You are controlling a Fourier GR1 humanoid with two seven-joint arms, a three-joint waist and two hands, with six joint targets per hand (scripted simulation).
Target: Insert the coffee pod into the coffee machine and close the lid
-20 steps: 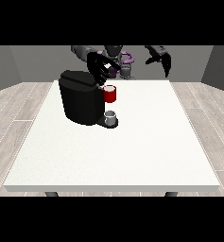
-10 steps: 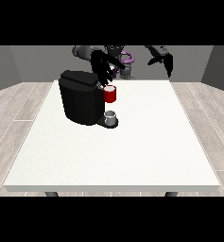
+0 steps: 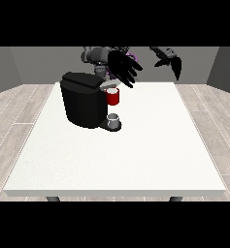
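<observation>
Here, one coffee machine [image 3: 83, 99], one table [image 3: 136, 150], two raised hands [image 3: 122, 68]

A large white counter [image 3: 136, 155] is seen filling most of the view, its dark legs [image 3: 52, 198] just visible under the near edge. Pale wood-plank flooring [image 3: 17, 111] is laid around it, and grey walls [image 3: 34, 63] are set behind. What may be a small grey cup [image 3: 114, 120] is stood on the counter.

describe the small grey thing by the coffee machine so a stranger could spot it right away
Find the black coffee machine on the white table, towards the robot's side. At its base, on the side nearer the table's middle, sits a small grey thing. It lies directly below a red thing at the machine and is the lower pale grey item there.
</observation>
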